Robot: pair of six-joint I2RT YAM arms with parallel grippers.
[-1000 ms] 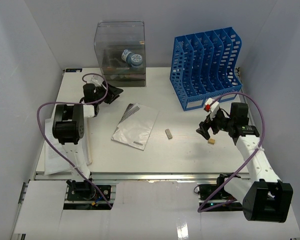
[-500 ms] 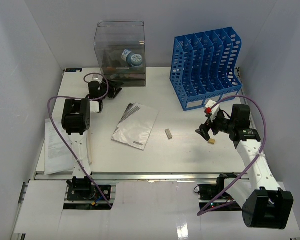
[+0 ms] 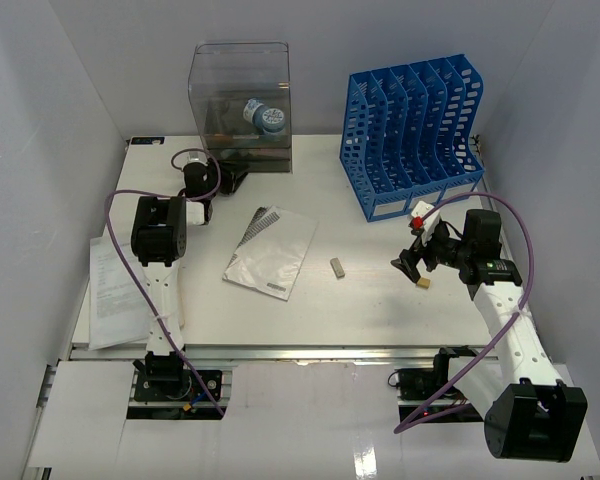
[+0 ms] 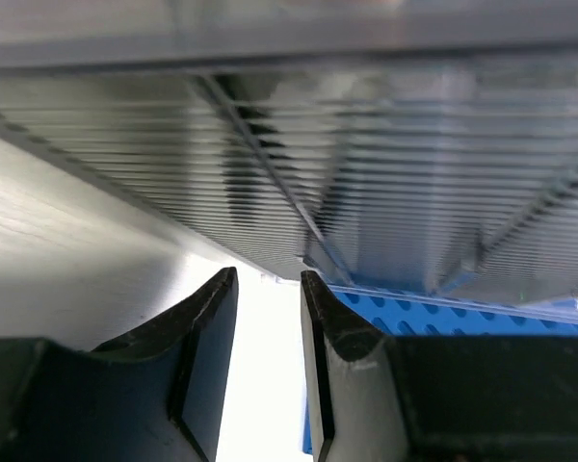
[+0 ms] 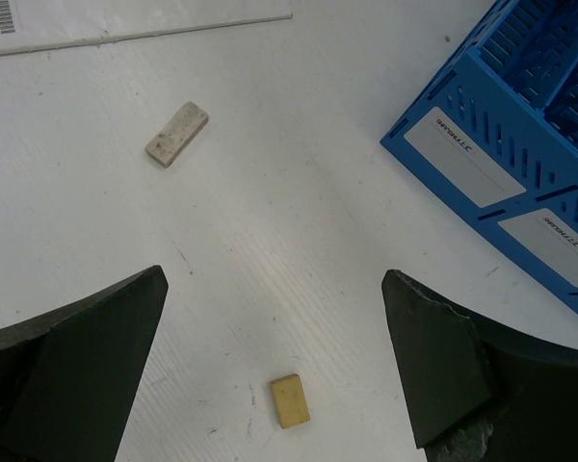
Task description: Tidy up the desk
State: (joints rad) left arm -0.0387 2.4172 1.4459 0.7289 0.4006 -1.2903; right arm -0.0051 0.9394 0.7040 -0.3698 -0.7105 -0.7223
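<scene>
1. The worktop point(image 3: 380, 310) is plain white.
2. The file rack point(image 3: 415, 130) is bright blue, with a grid of slots and pale grey labels.
3. The drawer box point(image 3: 240, 100) is clear with a smoky tint; the roll point(image 3: 265, 116) inside is blue and white.
4. The booklet point(image 3: 270, 255) is silver-grey, one corner striped black and white.
5. The eraser point(image 5: 176, 134) is speckled off-white; the small block point(image 5: 289, 400) is yellow.
6. The left hand point(image 4: 268, 279) and right hand point(image 5: 273, 279) are black; the cables point(image 3: 109, 218) are purple.

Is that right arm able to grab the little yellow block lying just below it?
Probably yes. The right hand hangs wide open just above the small yellow block, with bare desk around it; the grey block and blue rack sit well aside.
</scene>
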